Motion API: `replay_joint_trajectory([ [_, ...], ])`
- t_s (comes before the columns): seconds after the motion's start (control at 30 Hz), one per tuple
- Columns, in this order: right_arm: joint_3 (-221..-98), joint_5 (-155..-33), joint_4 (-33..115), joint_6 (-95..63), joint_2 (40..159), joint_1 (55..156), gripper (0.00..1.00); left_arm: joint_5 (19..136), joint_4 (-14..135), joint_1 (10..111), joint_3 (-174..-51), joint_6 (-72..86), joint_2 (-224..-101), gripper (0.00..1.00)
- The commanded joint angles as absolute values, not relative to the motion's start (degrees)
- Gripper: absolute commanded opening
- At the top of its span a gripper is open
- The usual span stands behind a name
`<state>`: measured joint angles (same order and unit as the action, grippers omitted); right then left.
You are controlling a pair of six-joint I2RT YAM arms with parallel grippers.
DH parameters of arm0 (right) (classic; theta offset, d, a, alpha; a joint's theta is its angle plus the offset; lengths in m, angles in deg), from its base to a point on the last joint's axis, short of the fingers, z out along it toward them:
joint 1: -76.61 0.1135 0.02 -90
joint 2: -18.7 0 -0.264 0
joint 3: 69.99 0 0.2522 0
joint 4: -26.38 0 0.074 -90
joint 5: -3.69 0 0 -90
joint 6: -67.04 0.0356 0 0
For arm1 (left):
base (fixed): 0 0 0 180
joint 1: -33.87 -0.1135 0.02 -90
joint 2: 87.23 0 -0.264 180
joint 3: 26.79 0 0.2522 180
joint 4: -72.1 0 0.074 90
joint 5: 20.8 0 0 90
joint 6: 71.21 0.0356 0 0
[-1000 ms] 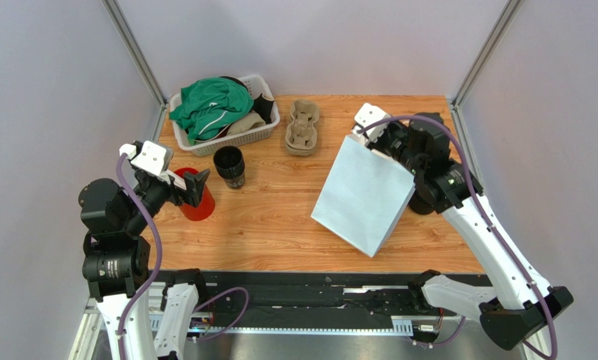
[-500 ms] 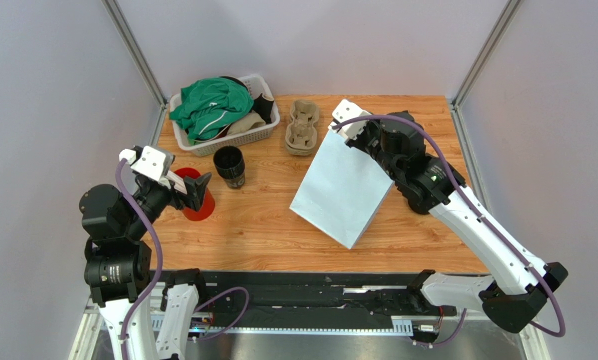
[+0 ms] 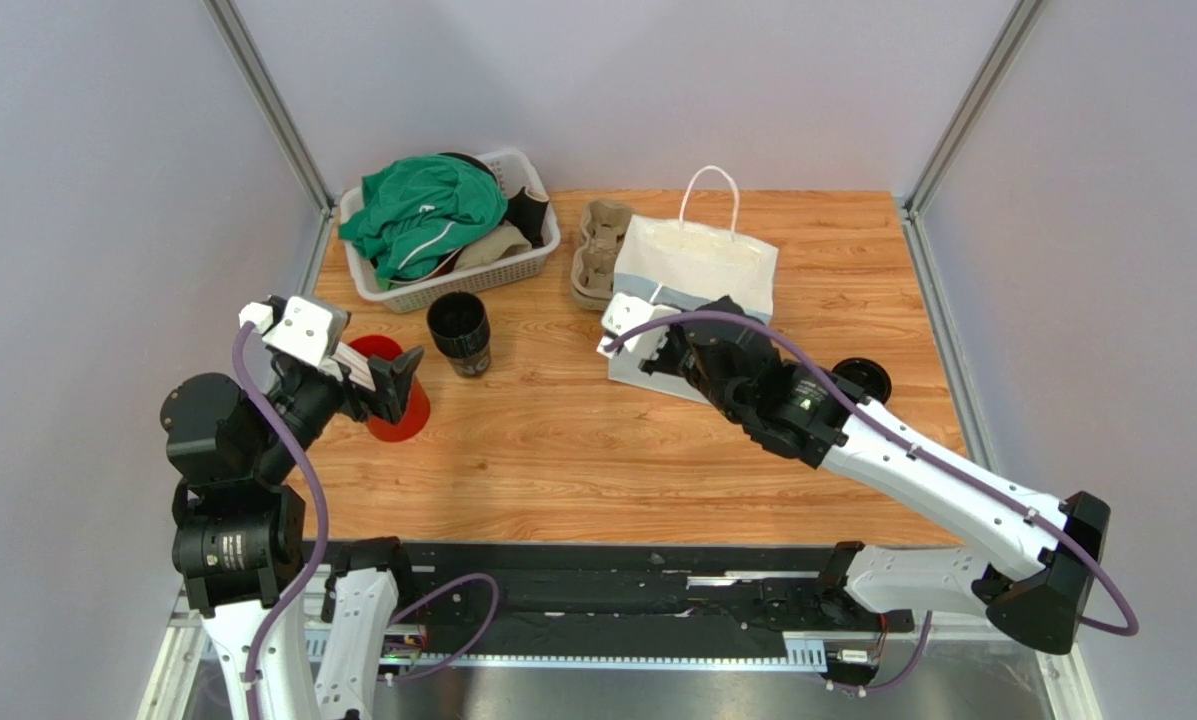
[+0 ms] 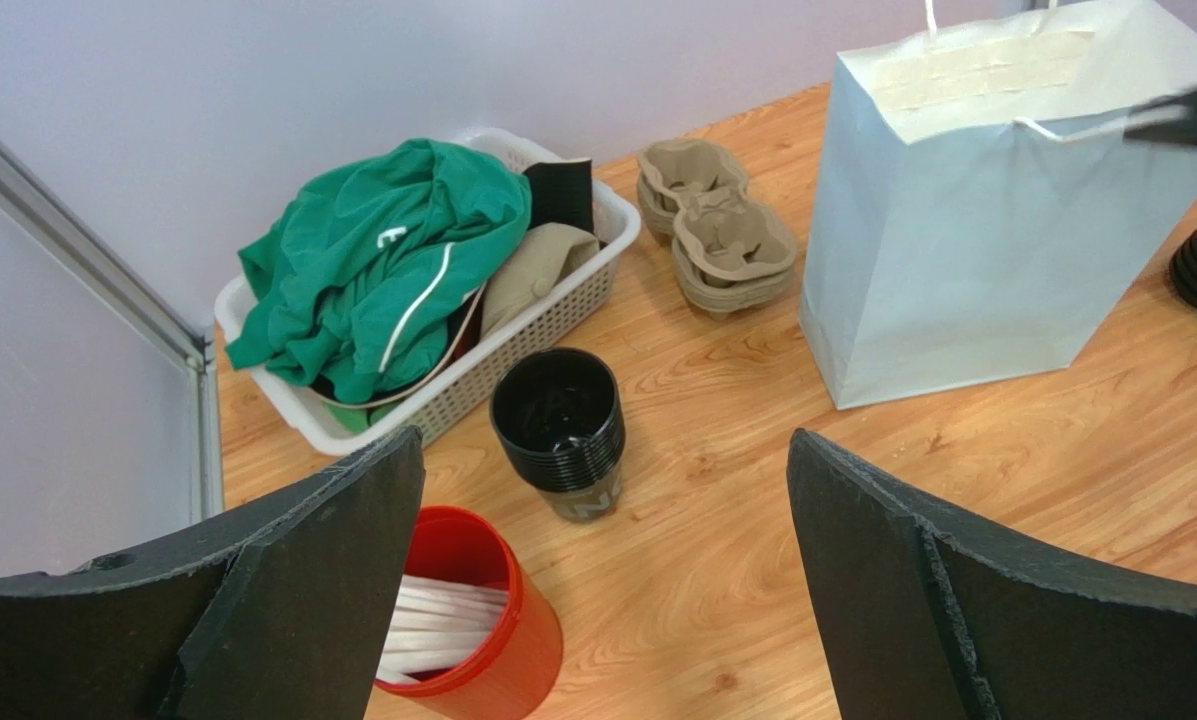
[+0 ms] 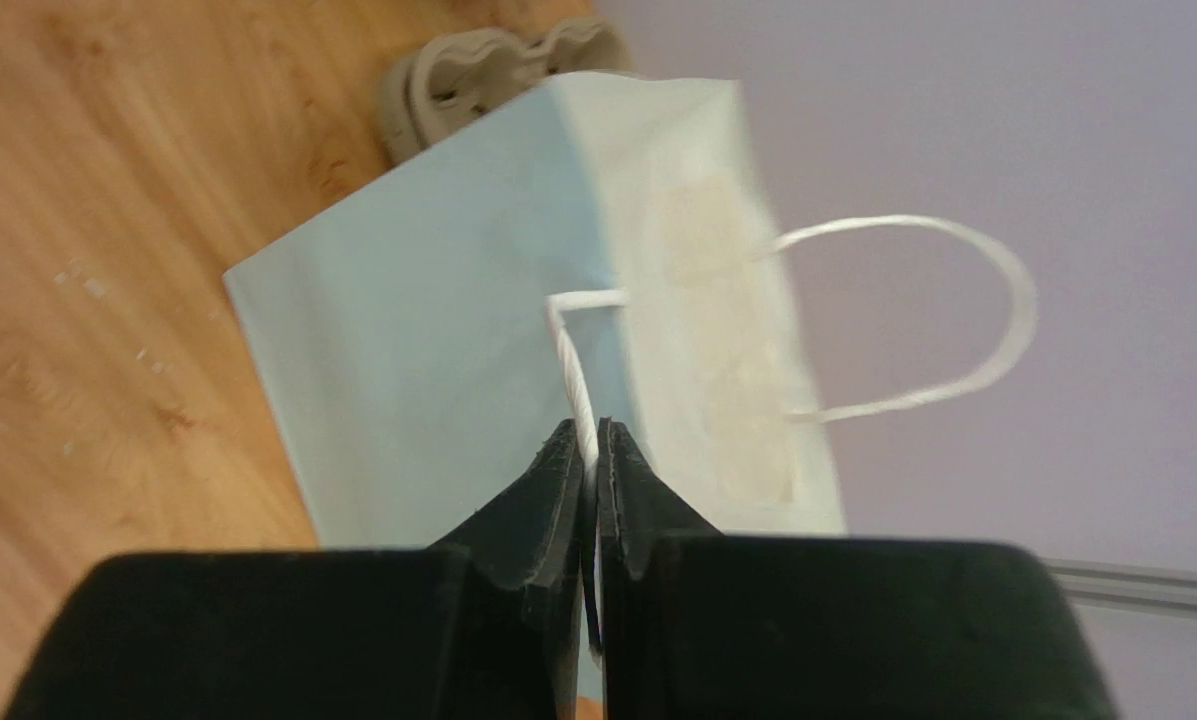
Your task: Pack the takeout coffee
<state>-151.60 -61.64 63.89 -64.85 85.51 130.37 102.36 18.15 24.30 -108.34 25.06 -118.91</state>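
Observation:
The takeout coffee (image 3: 459, 332), a small stack of black paper cups with its top open, stands on the wood just in front of the basket; the left wrist view shows the cups (image 4: 559, 428) too. My left gripper (image 3: 386, 383) hangs open over the red cup, near and left of the black cups, nothing between its fingers (image 4: 604, 447). A pale blue paper bag (image 3: 702, 263) stands upright at mid-table. My right gripper (image 3: 676, 323) is shut on its near white cord handle (image 5: 567, 353); the right wrist view shows the cord pinched at the gripper (image 5: 589, 435). The bag's far handle stands free.
A red cup (image 3: 394, 405) with white straws sits under my left gripper. A white basket (image 3: 469, 278) of clothes is at the back left. Brown pulp cup carriers (image 3: 604, 255) lie beside the bag. A squat black round piece (image 3: 864, 375) sits right of the bag.
My right arm has swung left and down with the bag, which went from hanging tilted at the right to standing upright mid-table. The left arm has barely moved.

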Motion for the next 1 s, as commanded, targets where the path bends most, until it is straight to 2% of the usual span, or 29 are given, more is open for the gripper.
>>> replay_joint_trajectory([
  [0.0,-149.8,-64.9,63.3,-59.2,81.4,131.8,0.08,104.1,20.7,23.6,-107.5,24.2,-118.8,0.99],
  [0.27,-154.7,-68.8,67.5,-55.8,79.7,131.8,0.07,105.1,21.2,22.4,-107.0,23.6,-118.7,0.99],
  [0.57,-157.1,-73.9,71.7,-56.0,77.9,131.9,0.0,106.0,21.7,21.8,-106.7,23.1,-118.6,0.99],
  [0.73,-157.3,-81.3,76.3,-54.8,77.4,131.9,0.03,106.2,21.8,21.6,-106.5,23.0,-118.5,0.99],
  [0.97,-155.7,-85.4,77.3,-55.0,76.1,132.0,0.06,106.8,21.9,21.3,-106.4,22.8,-118.4,0.99],
])
